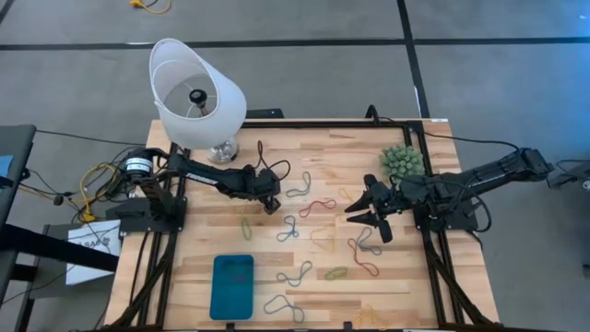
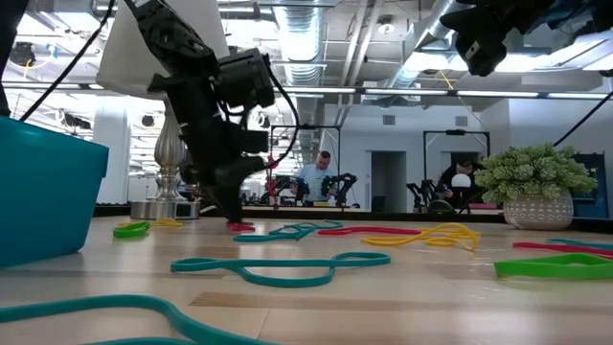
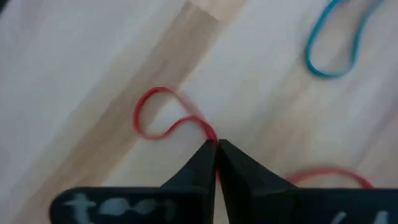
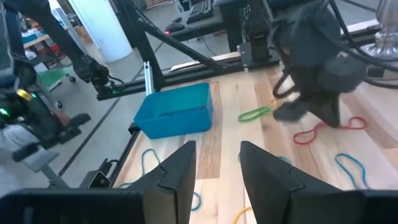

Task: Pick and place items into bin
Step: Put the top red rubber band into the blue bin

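Many rubber-band loops in red, green, yellow and grey-blue lie flat and scattered on the wooden table [image 1: 406, 277]. The teal bin [image 1: 232, 286] sits near the front left. It also shows in the right wrist view [image 4: 177, 112]. My left gripper [image 1: 269, 203] is down at the table left of centre, shut on a red band [image 3: 155, 115]. The low view shows its fingertips [image 2: 230, 216] at the tabletop. My right gripper [image 1: 369, 214] is open and empty above the bands right of centre, clear of the table. My left gripper pinches the red band's strand [image 3: 210, 134] between its two fingertips, at a point along the loop between two lobes. The fingers point down from above. The band lies on the wood, one lobe [image 3: 144, 118] ahead of the fingers and another [image 3: 323, 173] beside them.
A white lampshade on a metal base [image 1: 198, 92] stands at the far left, close behind the left arm. A spiky green plant ball [image 1: 403, 161] sits at the far right. A blue band [image 3: 333, 43] lies near the left gripper. People show in the room beyond.
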